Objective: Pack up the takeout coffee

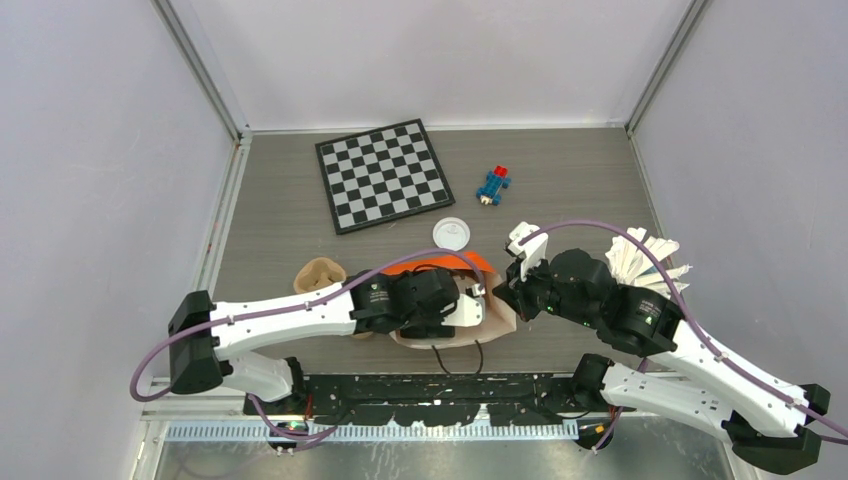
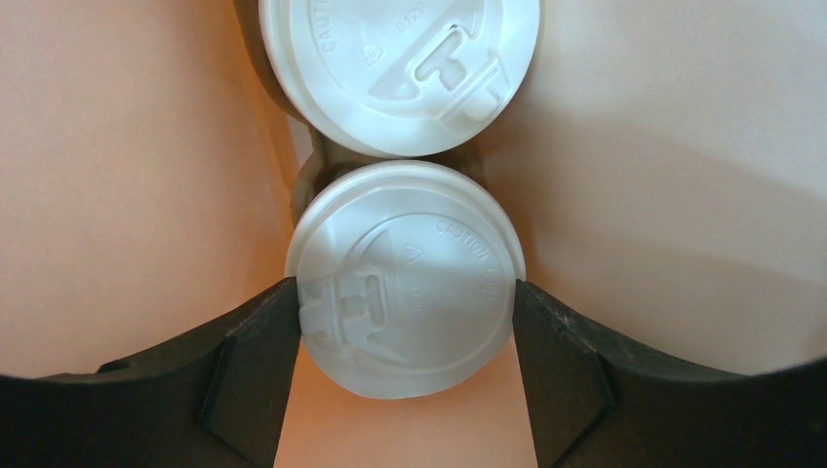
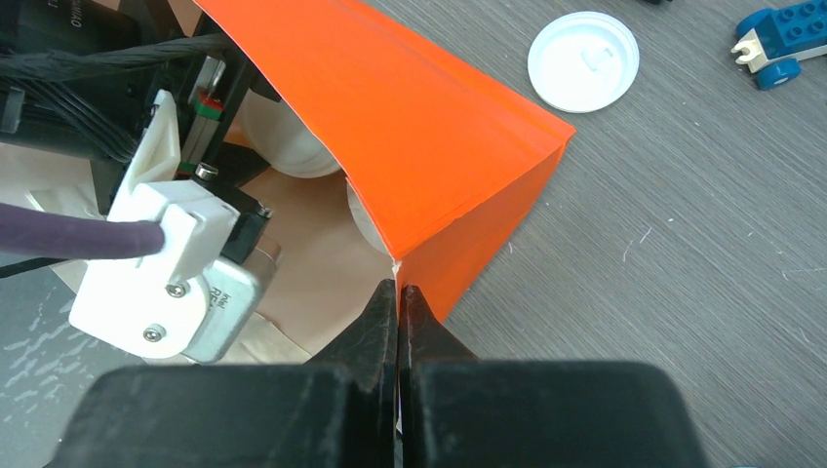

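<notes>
Two takeout coffee cups stand inside the orange paper bag (image 1: 452, 262), seen from above as white lids. My left gripper (image 2: 405, 314) reaches into the bag, its fingers pressed against both sides of the nearer cup's lid (image 2: 405, 268). The second cup (image 2: 400, 68) sits just beyond, touching the first. My right gripper (image 3: 400, 291) is shut on the bag's rim at its corner (image 3: 410, 255) and holds the mouth open. In the top view only the left gripper's fingers are hidden in the bag, and the right gripper (image 1: 502, 292) sits at the bag's right edge.
A loose white lid (image 1: 451, 233) lies just behind the bag. A chessboard (image 1: 382, 175) and a blue toy (image 1: 493, 185) lie farther back. A tan pulp tray (image 1: 318, 275) sits left of the bag, and white packets (image 1: 645, 258) lie to the right.
</notes>
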{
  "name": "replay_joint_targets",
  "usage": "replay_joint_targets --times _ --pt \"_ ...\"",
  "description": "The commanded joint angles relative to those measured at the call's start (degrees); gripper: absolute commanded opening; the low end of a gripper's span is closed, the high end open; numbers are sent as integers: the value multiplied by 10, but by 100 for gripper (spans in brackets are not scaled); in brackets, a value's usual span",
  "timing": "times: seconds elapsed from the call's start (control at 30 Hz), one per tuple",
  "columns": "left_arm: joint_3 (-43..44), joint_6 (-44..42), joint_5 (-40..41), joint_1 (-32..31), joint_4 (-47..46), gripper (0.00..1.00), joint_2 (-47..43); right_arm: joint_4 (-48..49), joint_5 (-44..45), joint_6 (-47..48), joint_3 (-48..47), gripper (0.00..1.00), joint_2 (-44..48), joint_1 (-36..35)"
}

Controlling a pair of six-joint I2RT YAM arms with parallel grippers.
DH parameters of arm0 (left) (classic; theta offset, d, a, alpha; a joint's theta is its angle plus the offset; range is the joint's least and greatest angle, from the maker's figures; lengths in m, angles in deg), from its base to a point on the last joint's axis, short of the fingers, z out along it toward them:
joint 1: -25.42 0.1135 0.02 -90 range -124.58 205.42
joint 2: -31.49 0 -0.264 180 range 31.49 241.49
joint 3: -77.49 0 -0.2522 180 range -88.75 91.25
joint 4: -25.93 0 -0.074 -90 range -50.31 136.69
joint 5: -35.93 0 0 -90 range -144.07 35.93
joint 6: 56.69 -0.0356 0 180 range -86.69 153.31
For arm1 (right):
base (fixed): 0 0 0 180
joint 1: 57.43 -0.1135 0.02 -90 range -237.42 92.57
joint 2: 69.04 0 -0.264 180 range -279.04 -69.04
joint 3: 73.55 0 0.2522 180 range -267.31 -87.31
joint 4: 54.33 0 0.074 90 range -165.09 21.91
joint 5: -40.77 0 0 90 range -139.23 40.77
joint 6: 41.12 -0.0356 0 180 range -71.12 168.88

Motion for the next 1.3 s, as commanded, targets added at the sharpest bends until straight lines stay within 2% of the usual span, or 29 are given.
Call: replay_joint_targets --times 0.0,0.4,0.8,1.27 --pt "-14 -12 18 7 -4 35 -29 17 -1 0 -9 0 -2 -3" --pt "-29 6 -14 29 -31 38 -36 20 -6 0 -12 0 -11 -3" --pt "-51 6 -19 41 -41 38 -37 21 -10 3 -14 0 -19 -3" --pt "-77 13 -18 46 -55 42 -42 21 -12 3 -17 0 -26 -3"
